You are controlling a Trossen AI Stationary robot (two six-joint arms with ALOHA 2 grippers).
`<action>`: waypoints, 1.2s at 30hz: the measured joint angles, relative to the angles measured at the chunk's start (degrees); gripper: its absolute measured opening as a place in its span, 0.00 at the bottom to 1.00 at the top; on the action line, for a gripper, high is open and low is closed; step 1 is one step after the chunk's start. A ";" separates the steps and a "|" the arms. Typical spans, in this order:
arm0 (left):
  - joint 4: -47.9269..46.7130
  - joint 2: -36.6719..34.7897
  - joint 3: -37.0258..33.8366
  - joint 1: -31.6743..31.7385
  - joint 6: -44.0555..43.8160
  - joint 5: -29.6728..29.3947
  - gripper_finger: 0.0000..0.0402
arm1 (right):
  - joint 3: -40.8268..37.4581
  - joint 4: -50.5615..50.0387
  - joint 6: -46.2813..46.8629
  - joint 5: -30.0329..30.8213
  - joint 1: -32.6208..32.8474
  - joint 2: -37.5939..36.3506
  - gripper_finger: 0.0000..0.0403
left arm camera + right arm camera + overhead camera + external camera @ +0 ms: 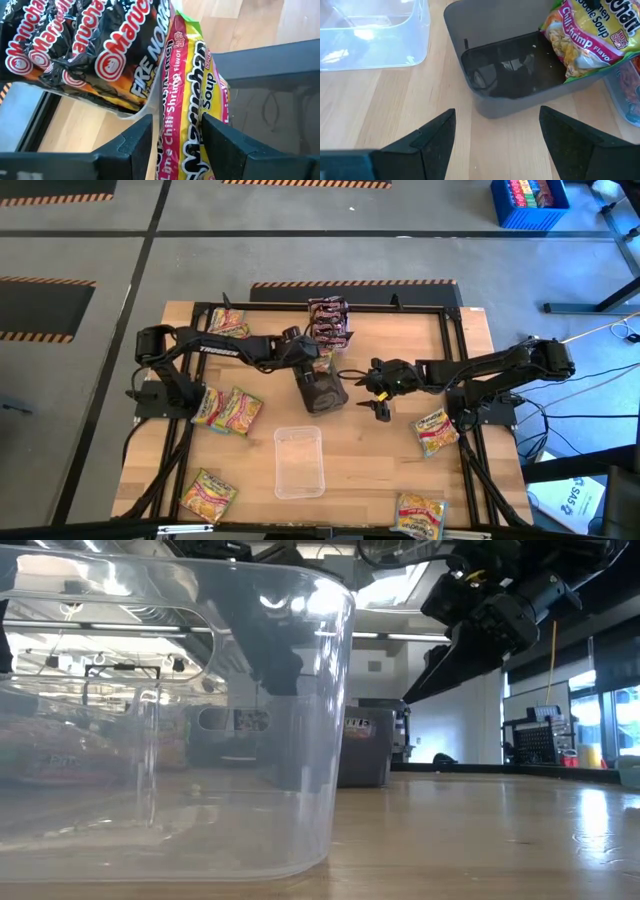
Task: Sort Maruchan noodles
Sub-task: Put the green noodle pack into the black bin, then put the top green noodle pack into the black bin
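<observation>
Dark grey rectangular plastic bin (323, 392) mid-surface, holding one green-and-yellow plastic noodle packet (187, 100) stood on edge at its far end. Clear empty plastic tray (299, 461) nearer the front edge of the light wooden surface (390, 470). Stack of dark brown-red noodle packets (328, 322) at the back edge, just beyond the bin; whether in a container, cannot tell.

Both wrist views: printing on the packets. Left wrist view only: left end effector (176, 137) with fingers on either side of the green-and-yellow packet, touching it, over the bin wall. Right wrist view only: bin's bare dark floor, packet leaning at one corner. Low view: mostly the clear tray wall up close, bin behind it, arms above. High view only: loose yellow-pink packets (228, 408) scattered left, front and right on the surface.

Right end effector (496, 131) open, empty, hovering just beside the bin, apart from the packet.
</observation>
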 joint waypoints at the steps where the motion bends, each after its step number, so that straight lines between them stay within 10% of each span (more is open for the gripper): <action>1: -0.26 -0.39 0.00 -0.11 -0.01 0.07 0.41 | 0.00 0.02 0.02 0.00 0.00 0.00 0.67; 36: -22.35 -31.43 3.87 4.82 1.02 -7.05 0.42 | -0.02 2.15 0.06 -0.77 0.00 0.00 0.67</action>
